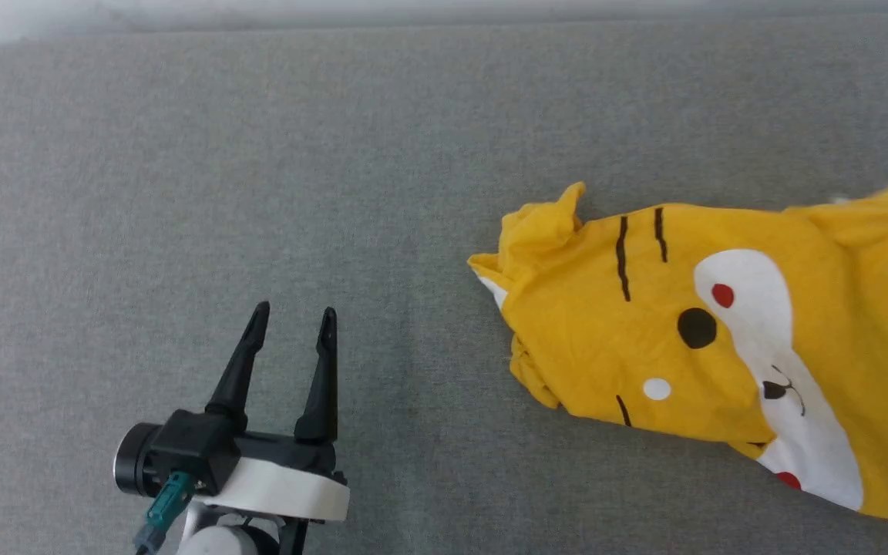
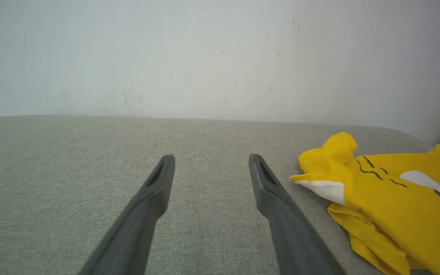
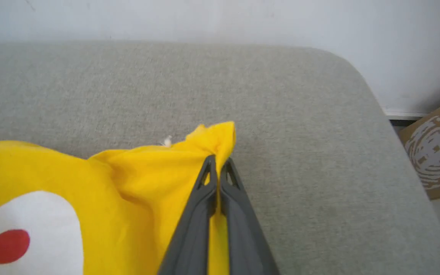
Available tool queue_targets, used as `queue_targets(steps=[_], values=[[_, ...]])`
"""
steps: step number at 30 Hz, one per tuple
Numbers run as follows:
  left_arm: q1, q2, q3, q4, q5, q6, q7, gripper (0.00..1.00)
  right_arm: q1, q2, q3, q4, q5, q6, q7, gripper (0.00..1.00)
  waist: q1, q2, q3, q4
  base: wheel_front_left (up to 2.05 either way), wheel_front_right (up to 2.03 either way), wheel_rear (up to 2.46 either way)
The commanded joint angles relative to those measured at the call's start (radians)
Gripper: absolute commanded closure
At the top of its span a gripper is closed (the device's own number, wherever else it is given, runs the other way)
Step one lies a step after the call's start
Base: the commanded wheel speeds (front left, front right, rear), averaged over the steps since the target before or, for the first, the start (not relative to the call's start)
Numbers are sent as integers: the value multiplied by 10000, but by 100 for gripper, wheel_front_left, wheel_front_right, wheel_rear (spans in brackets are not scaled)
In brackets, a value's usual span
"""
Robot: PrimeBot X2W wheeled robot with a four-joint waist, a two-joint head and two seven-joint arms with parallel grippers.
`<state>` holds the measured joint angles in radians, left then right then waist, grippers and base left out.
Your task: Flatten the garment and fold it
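Your left gripper (image 1: 294, 311) is over the bare grey upholstered surface (image 1: 182, 154), jaws parted with nothing between them, well apart from the yellow tiger T-shirt (image 1: 583, 308). The T-shirt lies rumpled on the right side of that surface, tiger face up, and runs off the head view's right edge. In the right wrist view, your right gripper (image 3: 219, 162) has its jaws closed on a raised yellow fold at the T-shirt's edge. A cardboard box (image 3: 434, 152) stands past the surface's rounded corner.
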<state>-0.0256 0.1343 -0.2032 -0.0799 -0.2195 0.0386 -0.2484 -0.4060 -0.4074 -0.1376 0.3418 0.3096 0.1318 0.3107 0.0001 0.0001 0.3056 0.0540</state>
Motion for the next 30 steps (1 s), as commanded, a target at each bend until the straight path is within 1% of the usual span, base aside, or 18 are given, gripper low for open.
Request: queue_targets(steps=[1, 3, 5, 7, 9, 11, 13, 14, 16, 17, 18, 19, 23, 27, 30], values=[[103, 54, 30, 13, 7, 91, -73, 0, 182, -33, -376, -158, 67, -11, -164, 100, -1, -1, -553, -452, 0, 0, 0], [243, 68, 56, 1, -23, 139, -67, 0, 787, 85, -1277, -482, 69, -11, -342, 100, -1, -1, -727, -557, 0, 0, 0], [392, 96, 90, -29, -63, 174, -63, 0, 1699, 339, -2331, -819, -53, -11, -460, 100, -1, -1, -850, -642, 0, 0, 0], [548, 130, 137, -60, -107, 211, -64, 0, 2838, 776, -3244, -1100, -261, -11, -460, 100, -1, -1, -927, -720, 0, 0, 0], [679, 166, 164, -78, -137, 243, -45, 0, 4013, 1367, -4001, -1231, -458, -11, -408, 100, -1, -1, -961, -773, 0, 0, 0], [750, 207, 157, -84, -140, 255, -5, 0, 5032, 1945, -4534, -1287, -795, -11, -400, 100, -1, -1, -983, -807, 0, 0, 0], [808, 235, 171, -98, -153, 285, 19, 0, 5681, 2536, -4801, -1296, -1100, -11, -376, 100, -1, -1, -1024, -879, 0, 0, 0], [830, 245, 172, -104, -162, 295, 32, 0, 5863, 2758, -4839, -1251, -1218, -11, -378, 100, -1, -1, -1039, -915, 0, 0, 0], [841, 276, 141, -104, -164, 284, 80, 0, 6044, 2973, -4803, -1186, -1509, -11, -436, 100, -1, -1, -1075, -983, 0, 0, 0], [833, 287, 120, -100, -163, 279, 104, 0, 6042, 3010, -4712, -1198, -1676, -11, -495, 62, -1, -1, -1099, -1011, 0, 0, 0], [823, 292, 102, -97, -164, 278, 124, 0, 5939, 3046, -4645, -1247, -1747, -11, -580, 15, -1, -1, -1132, -1039, 0, 0, 0], [810, 293, 89, -96, -170, 280, 141, 0, 5767, 3076, -4610, -1326, -1748, -11, -672, 0, -1, -1, -1164, -1058, 0, 0, 0], [756, 293, 6, -78, -183, 261, 165, 0, 5045, 2958, -4006, -2037, -1680, -11, -930, 0, -1, -1, -1342, -1003, 0, 0, 0], [749, 263, -52, -88, -222, 265, 155, 0, 4397, 2867, -3088, -3091, -1061, -11, -865, 0, -1, -1, -1460, -809, 0, 0, 0], [801, 269, -65, -88, -257, 273, 143, 0, 4127, 2477, -2160, -3644, -970, -11, -539, 0, -1, -1, -1461, -666, 0, 0, 0]])
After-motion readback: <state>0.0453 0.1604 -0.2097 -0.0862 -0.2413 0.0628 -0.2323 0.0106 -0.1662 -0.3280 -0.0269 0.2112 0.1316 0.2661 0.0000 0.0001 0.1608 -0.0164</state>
